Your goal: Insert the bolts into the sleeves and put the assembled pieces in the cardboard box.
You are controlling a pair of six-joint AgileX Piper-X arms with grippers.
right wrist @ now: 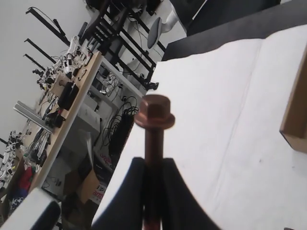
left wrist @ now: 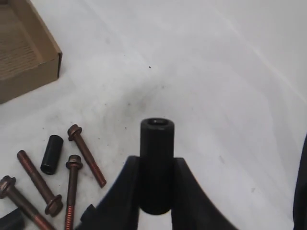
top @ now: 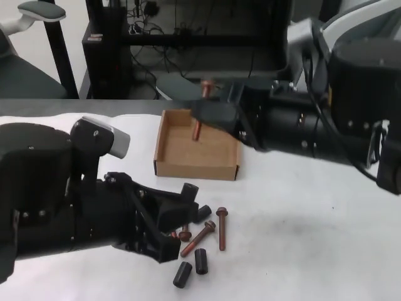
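The surface (top: 313, 238) is covered in white and carries a few faint grey smudges and dark specks, clearest in the left wrist view. The cardboard box (top: 164, 143) sits on it toward the far middle, a shallow brown tray with its top open.

The right gripper (top: 210, 113) comes in from the right and hangs over the far side of the box. Its fingers (right wrist: 129, 191) are closed tight on the shank of a copper-coloured bolt (right wrist: 154, 115). The bolt's flanged hex head sticks out past the fingertips.

Down at the near left, the left gripper (left wrist: 157, 165) is well above the surface. Its fingers (left wrist: 120, 191) are clamped on the sides of a black sleeve (left wrist: 157, 139). The sleeve's open bore pokes out beyond the fingertips.

Just beside that gripper lies a scatter of loose bolts (top: 221, 227), some crossing or touching one another. Two loose sleeves (top: 201, 261) lie on their sides a little nearer the edge. All of these are well apart from the box.

Beyond the surface the room is busy. A black rack (top: 106, 44) stands just behind it, with tangled cables hanging inside. Part of an office chair (top: 37, 11) shows at the far left, over a grey floor. The right wrist view looks off toward a long wooden desk (right wrist: 76, 91), cluttered with gear and wiring. More black frames and another chair stand past it.
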